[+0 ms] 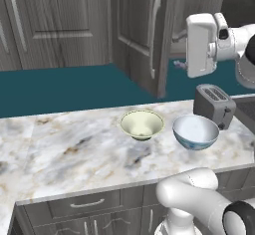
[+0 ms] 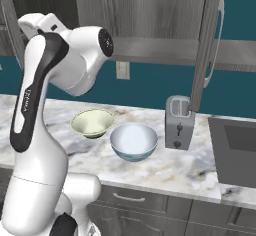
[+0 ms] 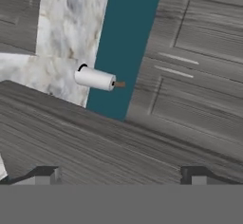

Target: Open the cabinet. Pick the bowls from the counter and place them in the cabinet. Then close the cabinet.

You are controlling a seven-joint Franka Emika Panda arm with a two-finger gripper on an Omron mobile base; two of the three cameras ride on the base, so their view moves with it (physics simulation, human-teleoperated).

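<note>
The cabinet (image 1: 144,35) hangs above the counter, and one dark grey door with a long silver handle (image 1: 156,35) is swung out. A swung-out door (image 2: 205,45) also shows edge-on in the right base view. My white hand (image 1: 201,45) is raised just right of that door, in front of the cabinet opening. The gripper (image 3: 119,175) is open with nothing between its tips, facing dark wood grain. On the marble counter (image 1: 60,149) sit two bowls side by side: a pale cream-green one (image 1: 142,124) (image 2: 92,122) and a blue-patterned one (image 1: 195,132) (image 2: 134,141).
A silver toaster (image 1: 214,104) (image 2: 179,122) stands right of the bowls, below the open door. A dark cooktop (image 2: 235,150) lies at the counter's right end. A white paper roll (image 3: 95,79) sits by the teal wall. Low drawers (image 1: 87,204) run under the counter edge.
</note>
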